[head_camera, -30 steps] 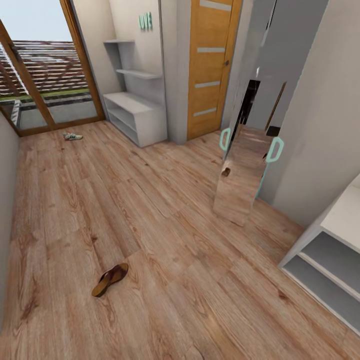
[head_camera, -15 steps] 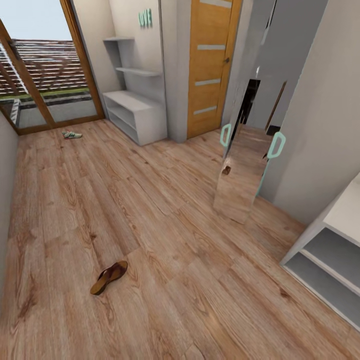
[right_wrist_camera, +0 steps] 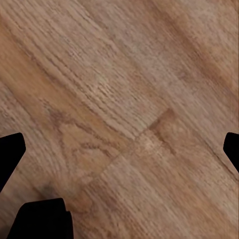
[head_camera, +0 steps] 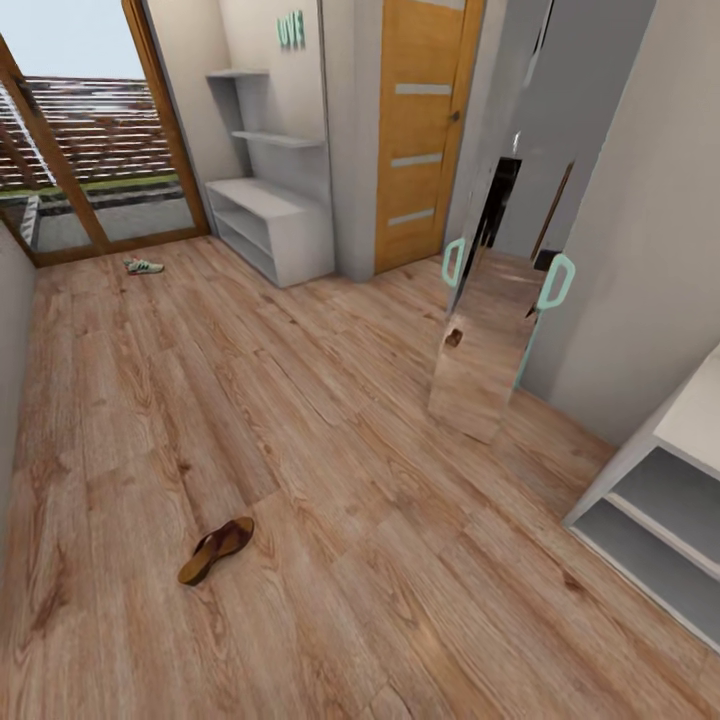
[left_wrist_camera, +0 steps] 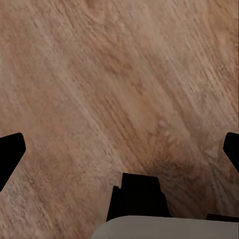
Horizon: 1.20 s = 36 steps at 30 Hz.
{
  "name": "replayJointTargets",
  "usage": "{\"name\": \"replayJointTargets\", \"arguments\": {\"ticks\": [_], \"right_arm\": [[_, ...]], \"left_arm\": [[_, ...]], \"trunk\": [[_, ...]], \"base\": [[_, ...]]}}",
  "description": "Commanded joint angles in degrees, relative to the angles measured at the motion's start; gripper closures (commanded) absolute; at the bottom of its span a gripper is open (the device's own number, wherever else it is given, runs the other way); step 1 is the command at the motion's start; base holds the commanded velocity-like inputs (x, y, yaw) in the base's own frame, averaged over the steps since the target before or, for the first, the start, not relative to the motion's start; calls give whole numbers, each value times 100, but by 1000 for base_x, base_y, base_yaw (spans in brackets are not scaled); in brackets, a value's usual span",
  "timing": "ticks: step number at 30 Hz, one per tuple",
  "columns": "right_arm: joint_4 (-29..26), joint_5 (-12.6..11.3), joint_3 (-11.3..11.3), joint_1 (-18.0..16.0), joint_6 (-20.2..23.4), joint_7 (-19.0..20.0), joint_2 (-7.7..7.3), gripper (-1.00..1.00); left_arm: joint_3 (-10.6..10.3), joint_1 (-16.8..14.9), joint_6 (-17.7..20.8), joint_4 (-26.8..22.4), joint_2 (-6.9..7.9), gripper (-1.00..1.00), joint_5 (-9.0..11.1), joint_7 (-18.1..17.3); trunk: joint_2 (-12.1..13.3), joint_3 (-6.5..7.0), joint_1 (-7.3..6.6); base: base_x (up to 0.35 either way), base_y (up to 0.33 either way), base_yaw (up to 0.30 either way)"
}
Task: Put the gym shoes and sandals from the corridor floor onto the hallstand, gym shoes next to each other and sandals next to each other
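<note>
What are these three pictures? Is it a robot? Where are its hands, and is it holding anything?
Yes, it's a robot in a computer-made hallway. The big picture comes from a camera on its head, looking down the corridor. On the wooden floor lie one brown sandal close by and one gym shoe far off near the glass door. The pale grey shoe rack stands by the wall. The other two pictures come from cameras on its wrists, looking down at the floor. The black tips at the edges are the fingers of the left gripper and the right gripper. Both are wide open, holding nothing.
</note>
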Motion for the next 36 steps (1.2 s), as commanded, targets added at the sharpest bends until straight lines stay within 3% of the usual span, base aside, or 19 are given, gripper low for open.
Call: {"name": "replayJointTargets", "arguments": {"ticks": [1,14,28,36], "right_arm": [[4,2,-9,-2,-22,4,1,-100],[4,2,-9,-2,-29,4,1,-100],[4,2,-9,-2,-29,4,1,-100],[4,2,-9,-2,-29,4,1,-100]], "left_arm": [[-11,-5,-17,5,1,-100,49,-2],[-11,-5,-17,5,1,-100,49,-2],[-11,1,-25,-3,7,-100,54,-3],[-11,6,-26,-4,9,-100,57,-2]], "trunk": [[-43,-19,22],[-564,-182,307],[-564,-99,307],[-564,-62,307]], "base": [[0,0,109],[0,0,182],[0,5,198],[0,225,154]]}}
